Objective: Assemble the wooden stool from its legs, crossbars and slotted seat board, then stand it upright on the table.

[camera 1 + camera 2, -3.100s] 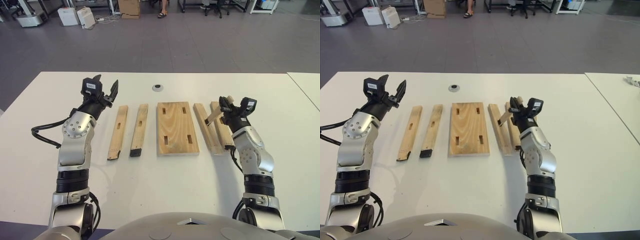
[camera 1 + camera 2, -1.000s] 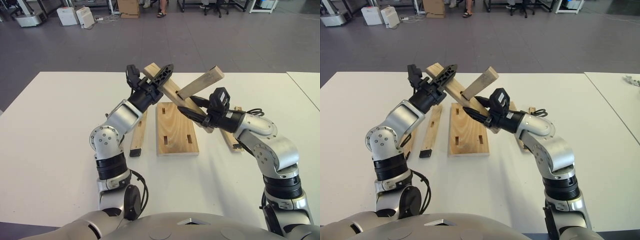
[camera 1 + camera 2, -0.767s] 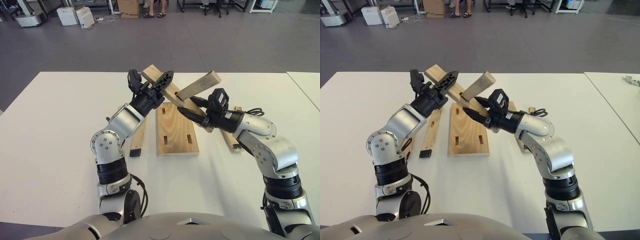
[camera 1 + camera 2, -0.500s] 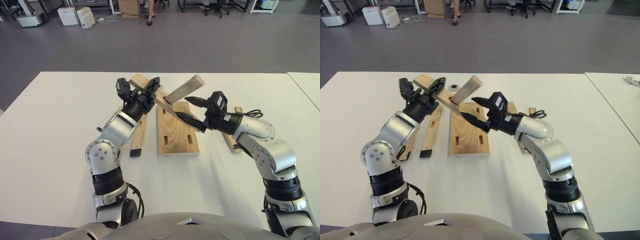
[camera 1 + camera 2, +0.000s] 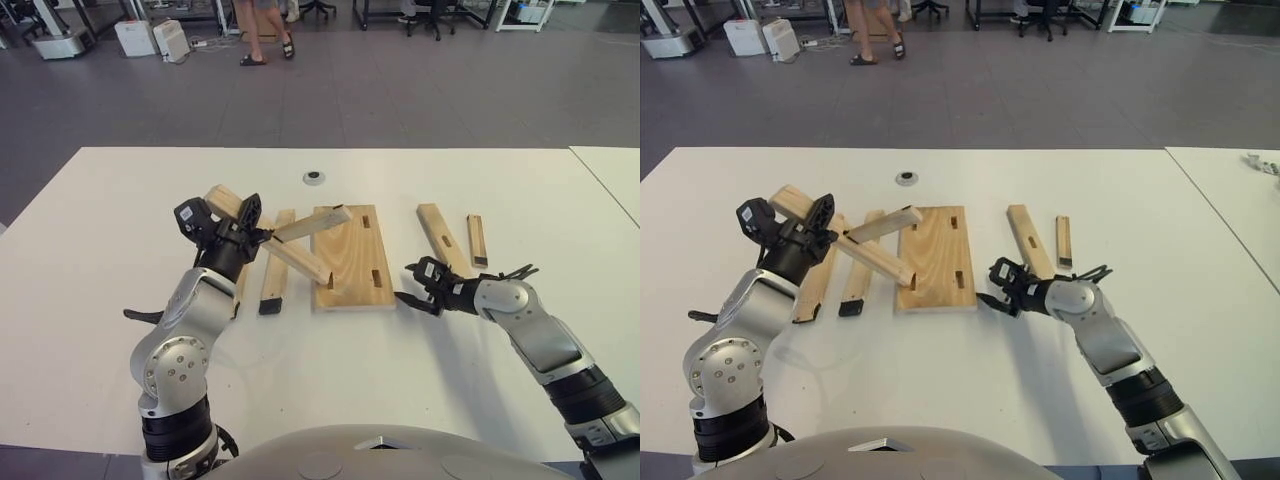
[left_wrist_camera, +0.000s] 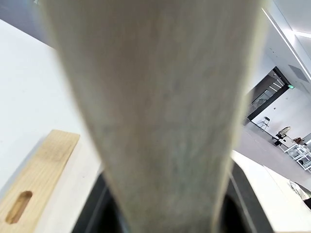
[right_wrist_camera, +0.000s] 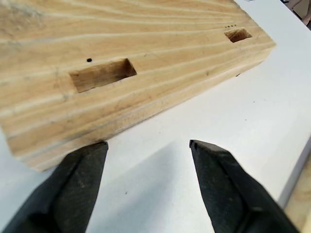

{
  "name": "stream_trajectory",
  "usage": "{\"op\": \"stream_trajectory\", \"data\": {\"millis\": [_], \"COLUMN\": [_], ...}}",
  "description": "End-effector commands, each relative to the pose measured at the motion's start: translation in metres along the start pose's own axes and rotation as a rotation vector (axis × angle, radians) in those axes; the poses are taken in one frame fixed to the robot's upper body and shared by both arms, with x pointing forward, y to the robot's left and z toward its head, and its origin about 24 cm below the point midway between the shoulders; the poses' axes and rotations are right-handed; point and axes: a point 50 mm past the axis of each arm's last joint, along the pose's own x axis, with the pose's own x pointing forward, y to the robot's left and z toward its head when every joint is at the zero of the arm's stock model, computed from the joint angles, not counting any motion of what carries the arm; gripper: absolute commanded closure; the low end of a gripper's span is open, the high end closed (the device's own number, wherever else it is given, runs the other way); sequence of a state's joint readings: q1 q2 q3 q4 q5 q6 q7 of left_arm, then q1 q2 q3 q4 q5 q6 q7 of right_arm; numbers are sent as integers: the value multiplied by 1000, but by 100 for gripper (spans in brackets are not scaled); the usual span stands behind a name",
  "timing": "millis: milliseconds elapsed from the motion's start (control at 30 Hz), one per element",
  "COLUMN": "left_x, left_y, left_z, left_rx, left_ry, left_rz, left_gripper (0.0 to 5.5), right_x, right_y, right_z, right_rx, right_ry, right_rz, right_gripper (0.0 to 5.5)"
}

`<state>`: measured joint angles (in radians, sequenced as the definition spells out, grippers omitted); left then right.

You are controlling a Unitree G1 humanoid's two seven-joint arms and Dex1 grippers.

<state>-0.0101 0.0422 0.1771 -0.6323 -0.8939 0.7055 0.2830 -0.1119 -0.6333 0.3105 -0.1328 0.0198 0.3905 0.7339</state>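
My left gripper [image 5: 224, 222] is shut on a wooden leg [image 5: 290, 255] that slants down over the table's left middle. A crossbar [image 5: 315, 222] sticks out of that leg toward the slotted seat board [image 5: 352, 240], which lies flat at the centre. In the left wrist view this leg [image 6: 155, 107] covers the gripper. My right gripper [image 5: 405, 283] hovers open just off the board's near right corner, holding nothing. The right wrist view has its fingers [image 7: 80, 179] spread beside the board's edge [image 7: 146, 102]. Two more legs [image 5: 277, 262] lie left of the board.
Right of the board lie another leg [image 5: 440, 232] and a short crossbar [image 5: 478, 240]. A small dark round object [image 5: 314, 177] sits at the back centre. The near half of the white table [image 5: 330, 370] is bare. Another table [image 5: 610, 170] stands at right.
My right gripper has let go of the crossbar and dropped to the table by the board's corner. My left arm has lowered the leg, with the crossbar in it, to the left.
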Motion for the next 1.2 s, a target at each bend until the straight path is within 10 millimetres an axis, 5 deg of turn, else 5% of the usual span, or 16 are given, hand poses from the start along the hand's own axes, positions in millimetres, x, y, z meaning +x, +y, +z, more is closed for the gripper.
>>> {"op": "stream_trajectory", "data": {"millis": [33, 467, 700, 900, 1200], "left_x": [-7, -8, -2, 6, -6], "left_y": [8, 12, -1, -21, -13], "left_z": [-14, 15, -24, -20, -40], "left_rx": [42, 268, 479, 476, 551], "left_ry": [86, 32, 184, 64, 128], "left_rz": [64, 131, 65, 24, -11], "left_gripper": [448, 448, 448, 448, 448], "right_x": [10, 10, 10, 10, 11], "right_y": [9, 12, 6, 5, 4], "right_z": [11, 13, 24, 27, 27], "right_rx": [-4, 37, 27, 23, 20], "right_ry": [-55, -79, -112, -116, -113], "right_rz": [46, 12, -13, -24, -38], "right_gripper": [235, 235, 235, 235, 235]}}
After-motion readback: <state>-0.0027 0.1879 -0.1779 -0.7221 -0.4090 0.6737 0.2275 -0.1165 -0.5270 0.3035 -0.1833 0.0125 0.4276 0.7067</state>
